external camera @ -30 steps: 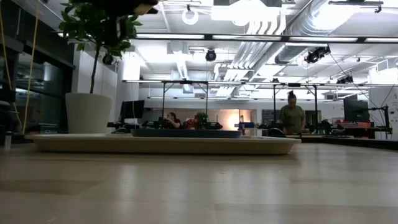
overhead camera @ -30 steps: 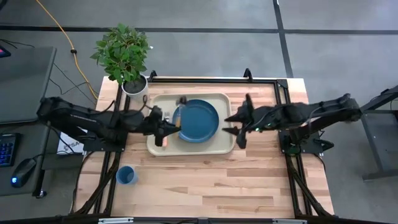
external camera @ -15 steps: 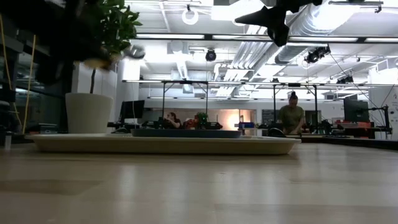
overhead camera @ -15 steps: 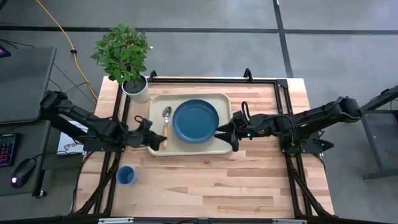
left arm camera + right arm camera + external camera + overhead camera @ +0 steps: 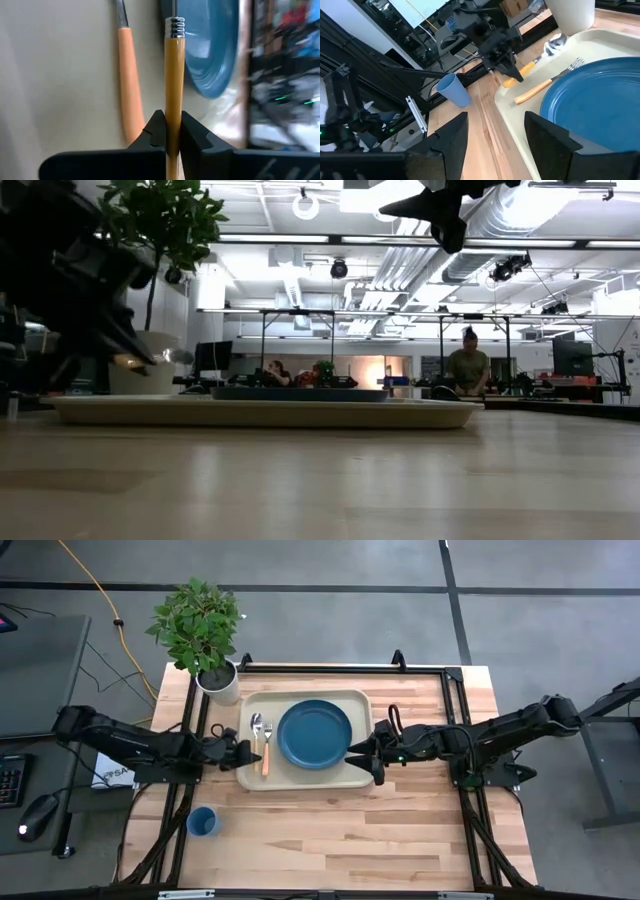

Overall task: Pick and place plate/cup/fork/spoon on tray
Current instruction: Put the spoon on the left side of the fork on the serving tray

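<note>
I find the left gripper [image 5: 172,117] at the left end of the tray [image 5: 310,778], its fingers clenched on the orange handle of the spoon [image 5: 555,42]. The grasp sits low on the handle, with a short stub showing behind the fingers. That leaves the bowl free and pointing across the tray's width.

In the low view the bowl shows just above the tray's rim, so I judge the spoon is not yet set down. It hangs beside the fork [image 5: 540,87], which lies in the tray with its tines at the rim of the plate [image 5: 315,733]. The plate sits flat in the tray's middle. The spoon's line runs parallel to the fork, evidently to lay the two side by side in the strip left of the plate.

The right gripper [image 5: 496,120] waits at the tray's right edge with its fingers spread and empty, clear of the plate.

The cup [image 5: 203,822] stands on the bench [image 5: 420,830], well apart from the tray near the front-left corner. By my judgement it is the one item outstanding.
</note>
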